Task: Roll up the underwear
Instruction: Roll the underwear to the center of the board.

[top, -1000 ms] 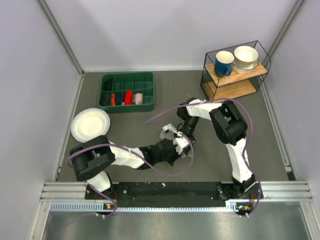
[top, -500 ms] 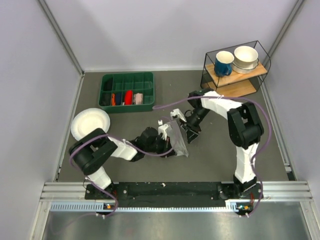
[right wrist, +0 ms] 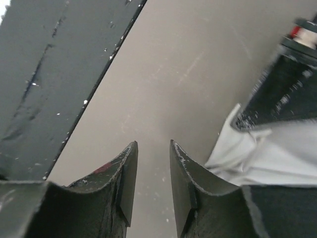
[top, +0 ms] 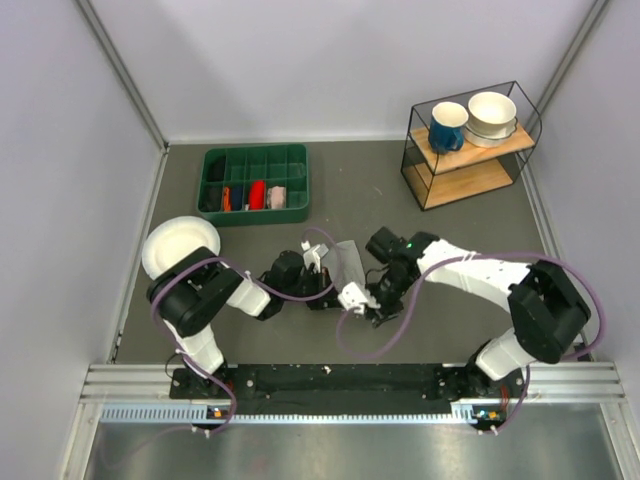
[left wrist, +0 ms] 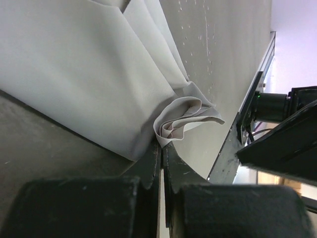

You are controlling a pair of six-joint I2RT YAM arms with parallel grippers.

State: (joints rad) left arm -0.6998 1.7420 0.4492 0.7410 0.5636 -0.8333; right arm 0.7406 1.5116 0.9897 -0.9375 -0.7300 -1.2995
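The underwear [top: 347,264] is a light grey cloth, partly lifted off the grey table mat between the two arms. My left gripper [top: 333,286] is shut on a bunched fold of it. In the left wrist view the left gripper [left wrist: 162,145] pinches the crumpled edge [left wrist: 185,119], and the rest of the underwear [left wrist: 84,74] spreads away in smooth folds. My right gripper [top: 370,308] is just right of the cloth, toward the near edge. In its own view the right gripper [right wrist: 152,144] stands slightly open over bare mat, with the underwear [right wrist: 267,153] off to its right.
A green tray [top: 252,152] with small cloth rolls [top: 256,195] sits at the back left, and a white plate [top: 180,248] lies left of it. A wire shelf [top: 470,175] at the back right holds a blue mug [top: 447,125] and bowls [top: 492,115]. A black rail [top: 330,378] runs along the near edge.
My right gripper has opened and swung away from the cloth toward the near edge. My left gripper stayed shut and drew the underwear leftward and back.
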